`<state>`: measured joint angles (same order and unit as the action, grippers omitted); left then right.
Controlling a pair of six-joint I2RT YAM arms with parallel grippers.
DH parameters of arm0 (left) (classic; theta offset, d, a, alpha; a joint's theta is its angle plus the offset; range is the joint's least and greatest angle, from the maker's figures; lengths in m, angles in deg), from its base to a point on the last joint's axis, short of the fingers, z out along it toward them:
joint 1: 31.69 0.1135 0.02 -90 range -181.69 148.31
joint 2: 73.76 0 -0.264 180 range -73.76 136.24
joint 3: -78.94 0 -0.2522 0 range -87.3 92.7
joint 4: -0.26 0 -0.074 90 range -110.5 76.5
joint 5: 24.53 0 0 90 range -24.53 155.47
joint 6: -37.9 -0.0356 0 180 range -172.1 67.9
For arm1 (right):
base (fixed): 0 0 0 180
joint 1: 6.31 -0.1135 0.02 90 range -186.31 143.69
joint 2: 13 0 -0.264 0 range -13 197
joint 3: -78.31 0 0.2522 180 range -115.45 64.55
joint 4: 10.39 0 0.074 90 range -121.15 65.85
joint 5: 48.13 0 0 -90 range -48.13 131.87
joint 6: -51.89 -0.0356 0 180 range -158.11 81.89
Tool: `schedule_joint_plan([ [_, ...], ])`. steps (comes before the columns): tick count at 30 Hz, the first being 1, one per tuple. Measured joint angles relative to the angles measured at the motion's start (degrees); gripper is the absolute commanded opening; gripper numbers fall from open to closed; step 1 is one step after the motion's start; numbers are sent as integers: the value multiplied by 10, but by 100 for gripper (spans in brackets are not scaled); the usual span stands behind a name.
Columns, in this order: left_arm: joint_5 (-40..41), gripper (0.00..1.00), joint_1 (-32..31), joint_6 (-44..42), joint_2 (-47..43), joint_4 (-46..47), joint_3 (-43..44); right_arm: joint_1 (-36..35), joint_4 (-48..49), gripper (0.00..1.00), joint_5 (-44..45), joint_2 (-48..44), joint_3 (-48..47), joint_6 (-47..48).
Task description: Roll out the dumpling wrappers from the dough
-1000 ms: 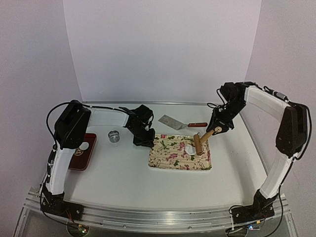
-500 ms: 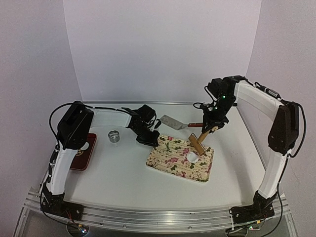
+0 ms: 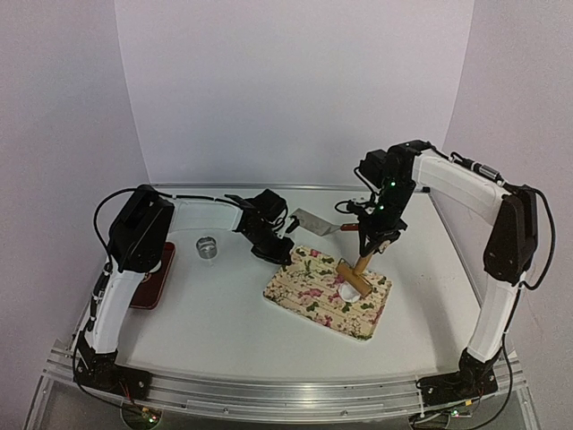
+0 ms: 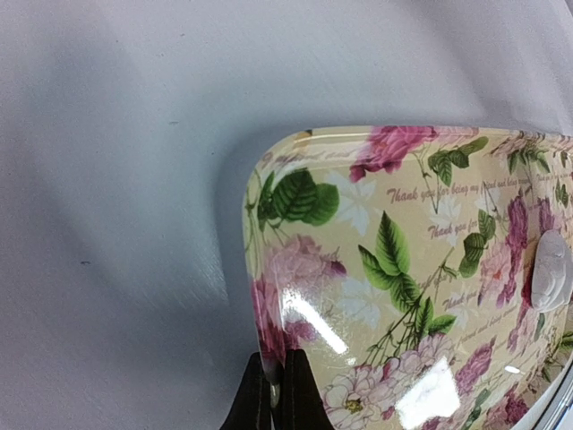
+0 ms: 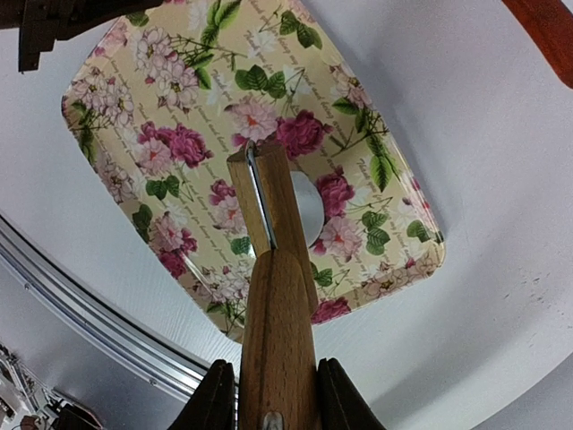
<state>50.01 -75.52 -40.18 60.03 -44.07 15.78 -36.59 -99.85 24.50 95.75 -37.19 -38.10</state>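
A floral tray [image 3: 313, 300] lies skewed on the table. My left gripper [image 3: 285, 252] is shut on the rim of its far-left corner, pinched between the black fingertips [image 4: 304, 399] in the left wrist view, tray [image 4: 394, 269]. A small white lump of dough [image 3: 347, 292] sits on the tray; dough [image 4: 550, 270], dough [image 5: 311, 204]. My right gripper [image 3: 372, 239] is shut on the handle of a wooden roller [image 3: 354, 276], held steeply with its head on the dough. Roller [image 5: 273, 296] fills the right gripper [image 5: 273, 383]. A white dumpling wrapper [image 3: 152, 267] lies on a dark red plate.
A metal ring cutter [image 3: 207, 247] stands left of the left gripper. The dark red plate [image 3: 161, 278] lies at the far left beside the left arm. A metal spatula [image 3: 310, 221] with a red handle [image 5: 546, 27] lies behind the tray. White walls enclose the back and sides.
The tray's right end has shifted toward the front, turning the tray askew. The right arm has swung left and the roller now stands steeper on the dough.
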Motion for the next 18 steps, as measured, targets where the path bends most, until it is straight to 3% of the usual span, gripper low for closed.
schedule_joint_plan([
  [18,0,0,0,0,0,0,0,-17,44,0,42,0,59,-22],
])
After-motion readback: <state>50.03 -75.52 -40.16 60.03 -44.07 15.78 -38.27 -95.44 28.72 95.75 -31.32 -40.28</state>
